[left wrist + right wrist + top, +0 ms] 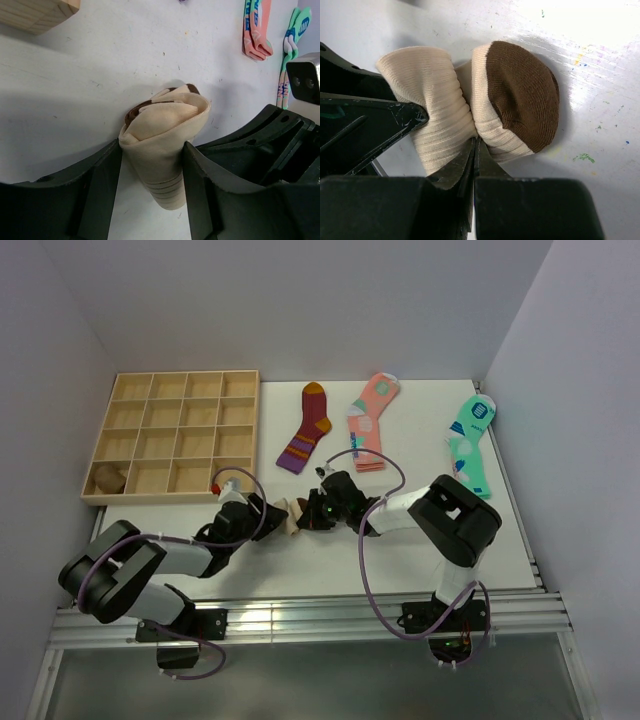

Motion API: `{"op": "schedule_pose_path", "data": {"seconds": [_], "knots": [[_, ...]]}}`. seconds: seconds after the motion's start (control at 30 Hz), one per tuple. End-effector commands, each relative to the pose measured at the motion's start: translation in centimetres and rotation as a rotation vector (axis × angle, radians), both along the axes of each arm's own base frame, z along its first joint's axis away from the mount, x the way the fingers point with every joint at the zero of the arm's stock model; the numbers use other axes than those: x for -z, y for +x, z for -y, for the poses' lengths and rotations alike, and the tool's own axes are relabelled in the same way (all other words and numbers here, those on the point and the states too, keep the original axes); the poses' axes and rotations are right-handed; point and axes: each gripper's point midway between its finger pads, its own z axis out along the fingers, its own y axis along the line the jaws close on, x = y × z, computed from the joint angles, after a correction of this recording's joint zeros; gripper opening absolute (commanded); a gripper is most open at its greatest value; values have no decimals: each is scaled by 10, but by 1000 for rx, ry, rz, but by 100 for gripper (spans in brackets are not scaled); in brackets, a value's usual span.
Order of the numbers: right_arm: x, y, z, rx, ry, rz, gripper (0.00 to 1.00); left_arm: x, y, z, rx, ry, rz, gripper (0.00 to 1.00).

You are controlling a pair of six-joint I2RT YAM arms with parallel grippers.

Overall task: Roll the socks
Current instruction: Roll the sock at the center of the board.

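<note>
**Socks point(165, 120) bundled into a loose roll on the desk point(75, 75), just off the near right corner of the tray point(160, 496), between my two end effectors.** My left end effector point(152, 147) stands about half open, with one finger against each side of the ribbed end in a light clasp on the roll. My right end effector point(474, 145) is fully closed, its tips pressed into the crease between the ribbed part and the brown toe. I cannot tell whether a fold is caught between them.

Risks:
- The outer layer looks slack and the folds gape at the top, so releasing either side probably lets the roll spring open.
- A harder squeeze from the left may push the tapered bundle out from between the fingers.
- If the right tips have snagged the knit, drawing them away may drag the toe out and undo the roll.
- The two end effectors sit very near each other, so a careless move may knock them together.
</note>
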Motion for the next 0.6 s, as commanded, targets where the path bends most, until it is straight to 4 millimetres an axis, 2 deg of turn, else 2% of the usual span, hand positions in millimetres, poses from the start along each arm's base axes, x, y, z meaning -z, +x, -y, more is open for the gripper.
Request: {"op": "schedule_pose_path", "data": {"seconds": [0.0,0.23,0.33,0.37,0.43,0.5,0.57], "knots": [[57,-27,36,-8,-203,-126,0,-2,1,10,38,-28,1,56],[59,-27,36,-22,-214,-127,0,13,0,13,45,-16,-49,54],[55,-24,38,-20,-225,-104,0,16,0,9,27,4,-65,43],[48,-21,37,-18,-219,-83,1,17,2,8,18,16,-63,37],[39,-17,39,-12,-229,-47,9,21,0,4,4,40,-88,32],[20,-12,40,-6,-215,14,20,19,3,1,-15,57,-88,23],[9,-10,42,4,-219,61,25,22,3,-2,-26,78,-110,16]]}}
